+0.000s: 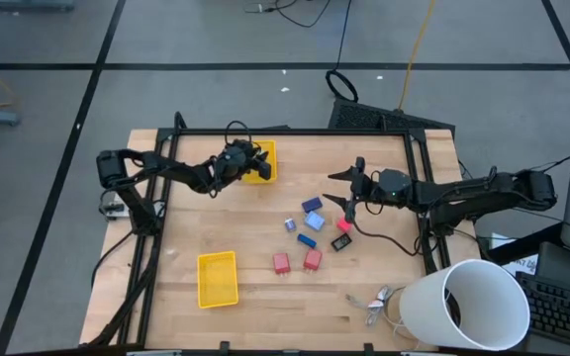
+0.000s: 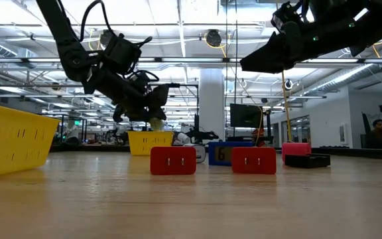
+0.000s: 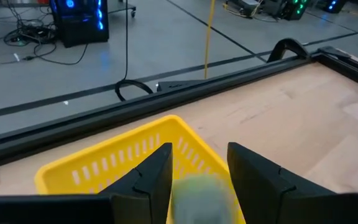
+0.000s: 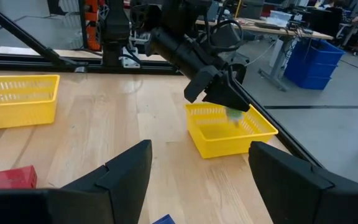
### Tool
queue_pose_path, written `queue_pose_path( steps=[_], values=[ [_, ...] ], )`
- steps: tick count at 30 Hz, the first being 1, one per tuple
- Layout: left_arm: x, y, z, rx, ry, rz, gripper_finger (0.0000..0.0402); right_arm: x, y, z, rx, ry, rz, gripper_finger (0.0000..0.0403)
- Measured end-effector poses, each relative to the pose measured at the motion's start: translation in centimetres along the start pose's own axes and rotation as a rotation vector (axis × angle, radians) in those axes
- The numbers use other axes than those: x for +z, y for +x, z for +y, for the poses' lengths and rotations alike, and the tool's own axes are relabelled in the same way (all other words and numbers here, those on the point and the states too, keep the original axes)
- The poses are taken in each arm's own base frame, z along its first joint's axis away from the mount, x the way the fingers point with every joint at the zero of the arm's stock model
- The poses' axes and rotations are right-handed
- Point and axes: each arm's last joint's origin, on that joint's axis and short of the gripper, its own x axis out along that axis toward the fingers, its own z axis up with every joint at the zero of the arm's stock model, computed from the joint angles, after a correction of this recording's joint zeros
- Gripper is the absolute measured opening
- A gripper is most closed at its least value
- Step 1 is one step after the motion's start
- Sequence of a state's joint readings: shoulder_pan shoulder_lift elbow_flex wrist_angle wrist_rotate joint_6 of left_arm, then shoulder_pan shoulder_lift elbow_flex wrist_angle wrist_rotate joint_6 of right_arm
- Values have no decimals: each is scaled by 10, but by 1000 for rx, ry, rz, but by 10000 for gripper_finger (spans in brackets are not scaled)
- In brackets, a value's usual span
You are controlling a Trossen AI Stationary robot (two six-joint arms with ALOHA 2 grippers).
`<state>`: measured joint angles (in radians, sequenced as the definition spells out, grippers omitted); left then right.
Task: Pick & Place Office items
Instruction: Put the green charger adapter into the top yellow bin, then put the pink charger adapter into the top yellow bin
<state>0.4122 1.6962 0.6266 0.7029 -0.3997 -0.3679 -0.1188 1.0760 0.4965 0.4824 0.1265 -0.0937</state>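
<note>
My left gripper (image 1: 257, 158) hangs over the far yellow tray (image 1: 262, 173) with a small pale green piece (image 3: 201, 196) between its fingertips. The piece also shows in the right wrist view (image 4: 236, 114) and in the low view (image 2: 156, 124). My right gripper (image 1: 341, 193) is open and raised above the table, just beyond the pink piece (image 1: 343, 224) and black piece (image 1: 340, 241). Blue pieces (image 1: 312, 206) (image 1: 316, 220) (image 1: 307, 238) and two red pieces (image 1: 281, 262) (image 1: 312, 259) lie flat on the wood between the arms. My left gripper has the pale green piece (image 3: 201, 196) between its two fingers (image 3: 157, 174), filling the gap between them. The fingers slant down from the table's left side. The piece is clear of the table, above the far tray's inside (image 4: 219, 130); it looks blurred, so which part is gripped does not show.
A second yellow tray (image 1: 217, 278) sits near the table's near left. A big white cylinder (image 1: 463, 307) stands at the near right corner, with silvery metal bits (image 1: 376, 300) beside it. A black cable (image 1: 389, 240) trails across the wood. Black frame rails (image 1: 295, 132) border the table.
</note>
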Motion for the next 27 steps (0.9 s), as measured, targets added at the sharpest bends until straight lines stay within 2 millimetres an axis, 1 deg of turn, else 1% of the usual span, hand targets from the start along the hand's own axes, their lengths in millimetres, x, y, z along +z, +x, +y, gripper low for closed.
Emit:
queue_pose_path(
  steps=[7,10,12,15,19,22,24,27],
  values=[
    [1,0,1,50,-22,-21,146,0,0,0,0,0,0,256],
    [4,-2,1,54,-29,-35,153,0,0,0,0,3,3,256],
    [10,-6,-1,28,-34,-43,161,-1,0,1,4,29,15,256],
    [23,-16,-6,-49,-8,-62,176,-4,-1,6,27,68,49,256],
    [41,-38,-14,-110,37,-80,198,-12,-4,23,74,50,177,256],
    [53,-55,-17,-132,70,-94,214,-14,-8,37,38,102,305,256],
    [59,-64,-20,-152,76,-115,224,-21,-13,45,13,147,396,256],
    [65,-73,-24,-180,83,-147,236,-30,-17,53,-24,224,478,256]
  ],
)
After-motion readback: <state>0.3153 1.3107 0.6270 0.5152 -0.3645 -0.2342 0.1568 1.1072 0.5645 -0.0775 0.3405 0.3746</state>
